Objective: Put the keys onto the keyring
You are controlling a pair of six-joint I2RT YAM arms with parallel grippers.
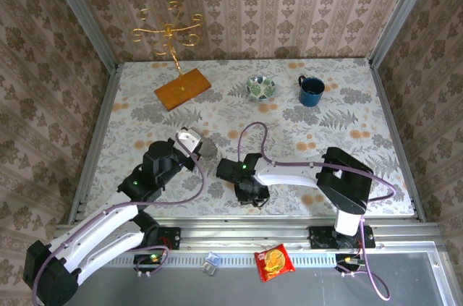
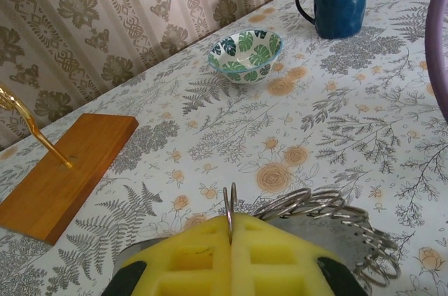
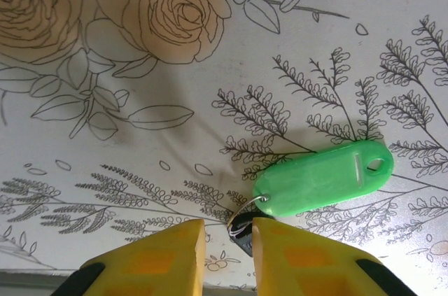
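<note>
Two tools engage: left tool (image 2: 231,234) pinches the keyring (image 2: 229,201); right tool (image 3: 227,241), narrowly parted, straddles the key (image 3: 243,235) beside the green tag (image 3: 322,177).

The top external camera looked down from above and behind on the whole table (image 1: 347,114). The left wrist camera faced low across it toward the mug (image 2: 339,3) and bowl (image 2: 246,54) — both shared overhead; the right wrist's stared straight down, close over the key tag (image 3: 322,177).

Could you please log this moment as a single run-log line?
left gripper: shut on keyring | right gripper: straddling key beside green tag, grip unclear
</note>
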